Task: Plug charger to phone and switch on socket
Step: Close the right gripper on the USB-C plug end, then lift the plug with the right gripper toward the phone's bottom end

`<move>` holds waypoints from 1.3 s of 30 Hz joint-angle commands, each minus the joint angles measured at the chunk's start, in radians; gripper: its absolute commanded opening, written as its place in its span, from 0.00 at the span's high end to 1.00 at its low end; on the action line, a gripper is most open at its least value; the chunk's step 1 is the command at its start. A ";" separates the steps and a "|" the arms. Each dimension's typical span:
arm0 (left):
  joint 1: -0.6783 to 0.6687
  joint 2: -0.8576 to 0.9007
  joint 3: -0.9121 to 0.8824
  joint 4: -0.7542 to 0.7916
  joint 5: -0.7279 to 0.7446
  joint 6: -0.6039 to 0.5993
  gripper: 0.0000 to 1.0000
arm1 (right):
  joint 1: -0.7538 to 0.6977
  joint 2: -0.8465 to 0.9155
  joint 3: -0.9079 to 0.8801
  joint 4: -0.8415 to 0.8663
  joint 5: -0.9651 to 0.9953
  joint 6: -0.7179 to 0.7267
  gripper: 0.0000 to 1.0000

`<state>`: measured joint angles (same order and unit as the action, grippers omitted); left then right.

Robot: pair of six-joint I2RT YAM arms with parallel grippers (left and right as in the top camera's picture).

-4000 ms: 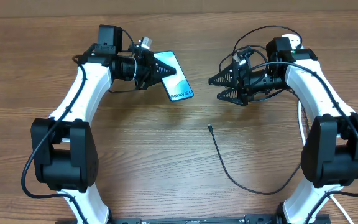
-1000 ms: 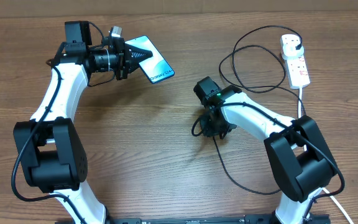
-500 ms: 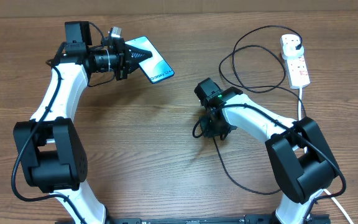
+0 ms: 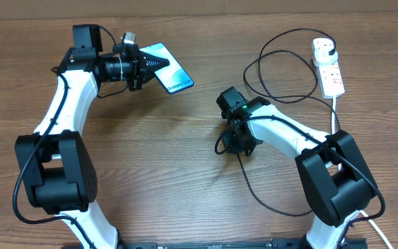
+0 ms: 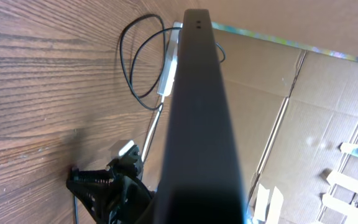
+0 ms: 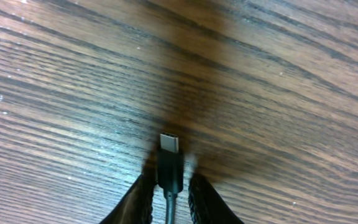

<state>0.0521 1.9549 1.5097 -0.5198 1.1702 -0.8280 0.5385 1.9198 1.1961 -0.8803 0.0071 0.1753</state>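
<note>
**Right gripper at the connector, phone held aloft**

Overhead, I see the right gripper (image 4: pixel 237 145) low on the table (image 4: pixel 150 173) over the charger (image 4: pixel 251 185) tip. The left gripper (image 4: pixel 142 66) is clamped on the phone (image 4: pixel 173 75), and the socket (image 4: pixel 329 66) lies far right.

Left wrist view: the phone (image 5: pixel 197 124) shows edge-on, filling the middle, firmly pinched.

Right wrist view: fingers (image 6: pixel 202 198) flank the connector (image 6: pixel 169 146) closely, and I cannot tell whether they grip it.

I judge this the cable pickup. Next comes a secure pinch, then lining the tip up with the phone's port.
</note>
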 commanded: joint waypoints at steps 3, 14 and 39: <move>-0.009 0.000 0.004 0.000 0.024 0.029 0.96 | 0.005 0.022 -0.056 0.002 -0.001 -0.013 0.82; -0.009 0.000 0.004 0.000 0.024 0.029 0.96 | 0.005 0.022 -0.063 0.015 -0.001 -0.009 0.91; -0.005 0.000 0.004 0.061 0.099 0.046 0.96 | -0.084 0.021 0.111 -0.165 -0.432 -0.063 0.96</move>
<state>0.0525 1.9549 1.5097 -0.4942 1.1809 -0.8101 0.4927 1.9373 1.2453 -1.0267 -0.2157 0.1600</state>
